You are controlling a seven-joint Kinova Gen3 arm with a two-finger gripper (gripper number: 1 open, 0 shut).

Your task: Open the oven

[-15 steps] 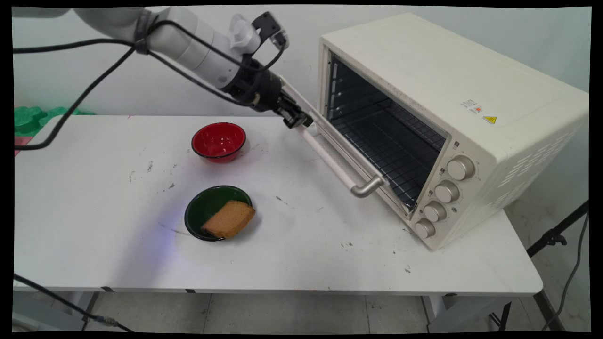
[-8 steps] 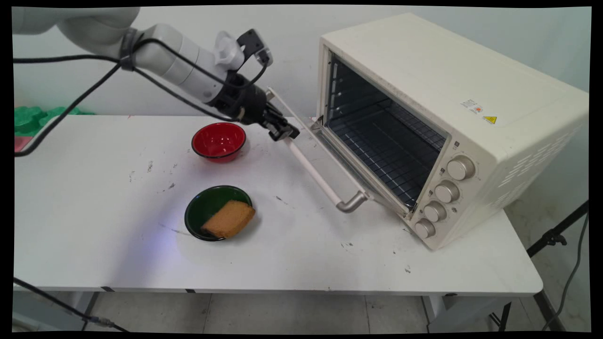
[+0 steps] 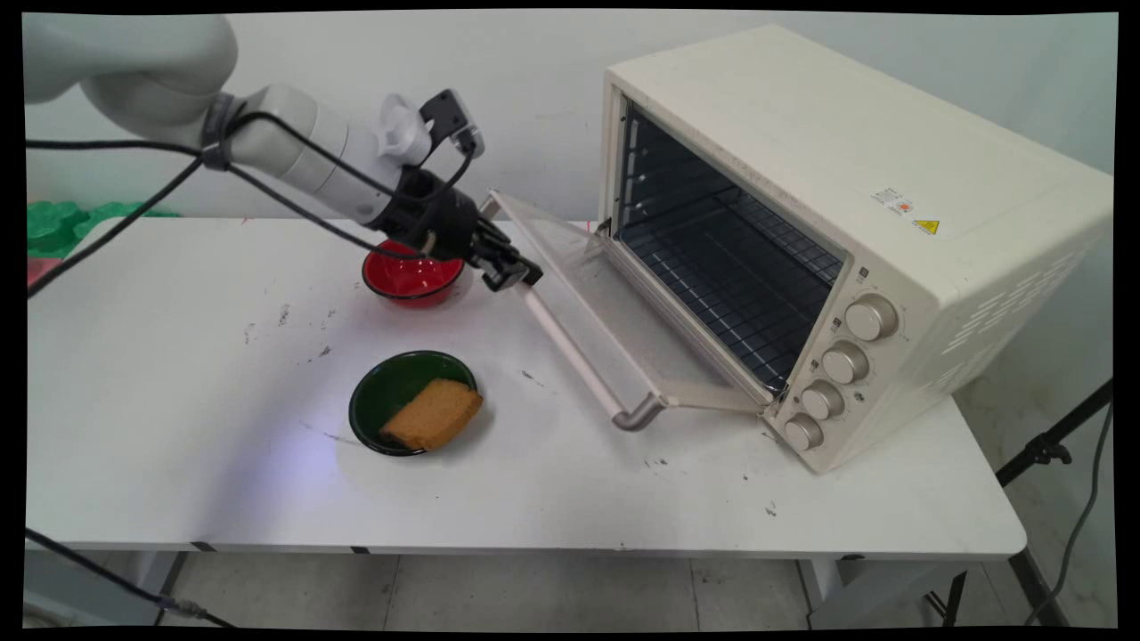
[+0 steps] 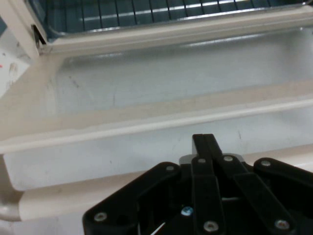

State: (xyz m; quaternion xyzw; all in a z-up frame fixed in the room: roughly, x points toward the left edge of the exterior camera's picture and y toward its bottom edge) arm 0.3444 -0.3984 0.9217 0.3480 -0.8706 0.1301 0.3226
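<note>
A cream toaster oven (image 3: 802,178) stands at the table's right, its glass door (image 3: 614,312) swung down a little over halfway. My gripper (image 3: 512,271) is at the far end of the door's handle bar (image 3: 570,356). In the hand view its fingertips (image 4: 204,142) are pressed together, reaching over the handle (image 4: 73,196) into the gap before the glass (image 4: 171,93); nothing shows between them. The oven's wire rack (image 4: 146,12) is empty. A red bowl (image 3: 405,271) sits just behind my wrist, partly hidden.
A dark green bowl (image 3: 383,396) with a slice of brown bread (image 3: 436,414) stands to the left of the door's handle. Green items (image 3: 53,223) lie past the table's far left edge. A black stand (image 3: 1051,450) rises beside the table's right end.
The oven door has swung down from less than half open to a little over half open. My gripper moved left and down with the handle, toward the red bowl.
</note>
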